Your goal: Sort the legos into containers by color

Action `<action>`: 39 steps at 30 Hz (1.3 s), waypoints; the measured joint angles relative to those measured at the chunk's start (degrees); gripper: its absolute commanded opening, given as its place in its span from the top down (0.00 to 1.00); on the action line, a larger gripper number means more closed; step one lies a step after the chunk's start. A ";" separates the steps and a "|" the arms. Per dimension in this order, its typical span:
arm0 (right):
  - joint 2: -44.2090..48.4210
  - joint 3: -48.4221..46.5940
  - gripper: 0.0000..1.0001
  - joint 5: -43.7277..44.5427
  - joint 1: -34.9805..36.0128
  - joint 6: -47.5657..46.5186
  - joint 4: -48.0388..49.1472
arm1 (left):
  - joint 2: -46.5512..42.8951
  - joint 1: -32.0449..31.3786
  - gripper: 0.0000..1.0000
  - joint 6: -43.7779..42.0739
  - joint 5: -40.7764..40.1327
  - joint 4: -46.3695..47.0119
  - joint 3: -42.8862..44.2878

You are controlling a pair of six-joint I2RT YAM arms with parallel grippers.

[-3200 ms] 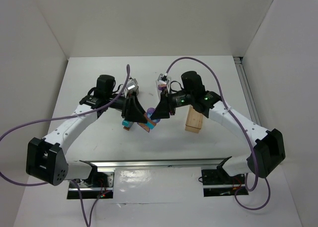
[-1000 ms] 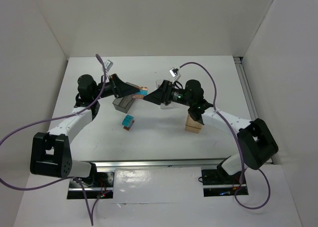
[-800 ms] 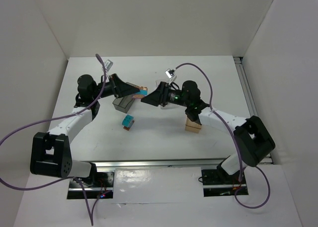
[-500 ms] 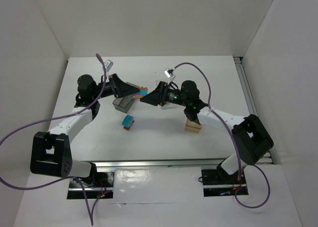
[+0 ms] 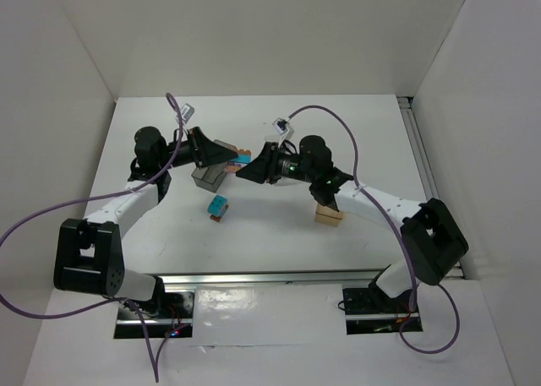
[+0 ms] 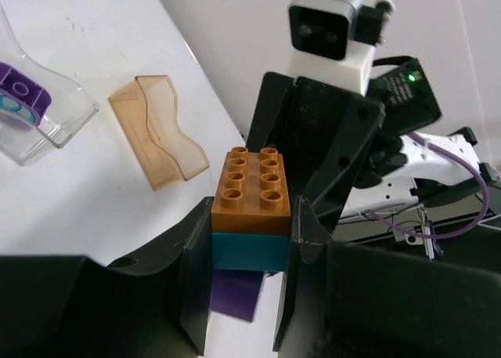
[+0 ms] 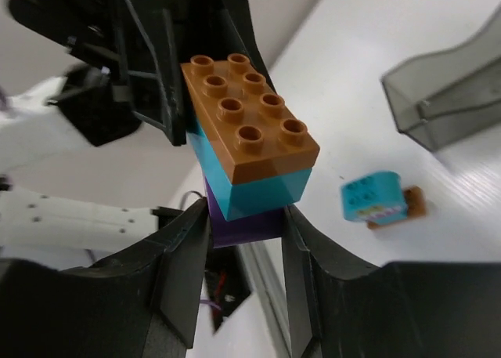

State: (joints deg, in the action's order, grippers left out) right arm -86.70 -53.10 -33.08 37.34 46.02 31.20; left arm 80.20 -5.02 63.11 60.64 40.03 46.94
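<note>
Left pincer (image 6: 247, 258): nearly closed, clamped on the teal brick (image 6: 249, 250), the middle layer of a three-brick clump (image 5: 244, 158). Right pincer (image 7: 244, 244): also narrow, my fingers pressed on both sides of the purple brick (image 7: 246, 223), the bottom layer. Orange brick (image 6: 252, 182) on top, studs facing up toward both my wrist cameras. The clump's long axis runs straight out from each pincer toward the other, tip to tip, with the short side across my fingers. The clump hangs in the air between the two pincers, off the desk (image 5: 279, 225).

Down below my left pincer: dark grey bin (image 5: 208, 177), and nearer my base a loose teal-and-brown clump (image 5: 219, 207). Ahead and left of my left tips: amber bin (image 6: 160, 131) and clear bin (image 6: 47, 123) with a purple lego (image 6: 17, 90) in it.

Compared with 0.5 s ago, the right pincer has slid a bit closer to the left one and the clump is in about the same spot. 3.2 s ago both pincers were nearer my base; now they are further out.
</note>
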 measured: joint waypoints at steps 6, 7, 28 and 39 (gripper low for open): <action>3.67 -1.42 0.85 10.38 2.34 -9.75 -18.34 | 0.61 -0.02 1.00 -2.78 -1.25 -5.22 2.45; 4.48 -1.33 0.85 12.13 2.38 -10.73 -20.70 | 0.74 -0.02 1.00 -3.10 -1.51 -5.79 3.19; -17.53 -23.28 0.30 48.83 -2.51 -23.43 -42.40 | 1.18 0.50 1.00 -32.98 -8.85 -49.92 13.00; -14.56 -24.63 0.30 42.71 -3.87 -26.36 -45.05 | 1.86 0.50 1.00 -39.69 -0.61 -54.16 14.58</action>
State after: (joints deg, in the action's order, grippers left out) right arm -101.25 -77.73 9.63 33.47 19.66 -13.85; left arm 82.06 -4.51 23.42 60.03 -14.13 61.52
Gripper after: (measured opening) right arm 0.700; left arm 0.366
